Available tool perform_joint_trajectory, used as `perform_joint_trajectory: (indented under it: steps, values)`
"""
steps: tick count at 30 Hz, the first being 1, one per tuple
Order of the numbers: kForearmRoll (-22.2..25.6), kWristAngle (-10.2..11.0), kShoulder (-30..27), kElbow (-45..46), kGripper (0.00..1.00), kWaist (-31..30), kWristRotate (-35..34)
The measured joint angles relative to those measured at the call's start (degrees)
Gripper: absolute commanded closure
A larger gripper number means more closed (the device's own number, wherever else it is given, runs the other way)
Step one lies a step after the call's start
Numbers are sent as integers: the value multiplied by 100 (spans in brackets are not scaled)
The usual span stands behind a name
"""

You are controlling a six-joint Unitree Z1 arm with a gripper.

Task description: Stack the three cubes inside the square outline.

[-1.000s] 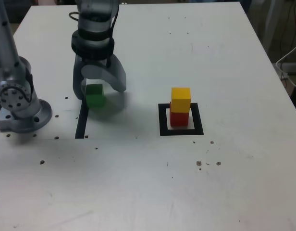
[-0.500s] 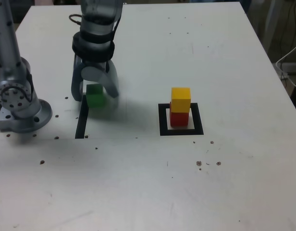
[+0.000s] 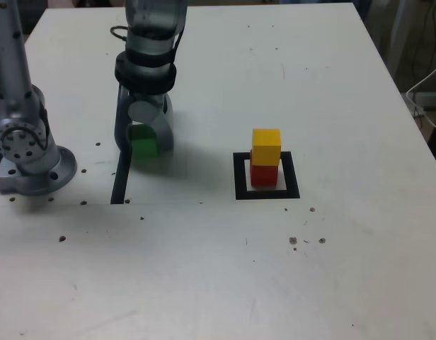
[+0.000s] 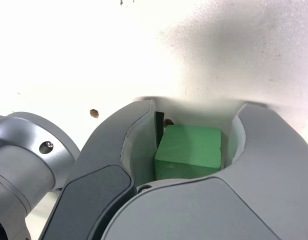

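Toward 10 o'clock on the tabletop point(image 3: 204, 269), as the exterior view has it, the fingers point(image 4: 274, 145) stand on both sides of the green cube point(image 3: 145, 148), drawn in close; whether they really grip it, I can't tell. From that cube, the square outline point(image 3: 240, 177) lies toward 3 o'clock, with the red cube point(image 3: 264, 176) inside it and the yellow cube point(image 3: 266, 145) on top.

I'd want both fingers pressing evenly on opposite faces before any lift, since a lopsided squeeze could twist the block. Then it should go straight up, well above the yellow one, before crossing, and come down square and slowly.

One finger covers part of the green block in the exterior view, and the wrist view cuts off its near, lower part behind the gripper body. Shadow blurs its base, and any contact is hard to make out.
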Motion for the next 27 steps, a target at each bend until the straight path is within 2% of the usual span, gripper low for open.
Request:
perform_joint_trajectory:
  steps: [8, 17, 27]
  values:
    - [169, -21, -40, -72, 85, -12, 71]
    - [714, -78, -212, -652, 85, -283, 210]
    - [1879, -179, -275, -2181, 85, -610, 240]
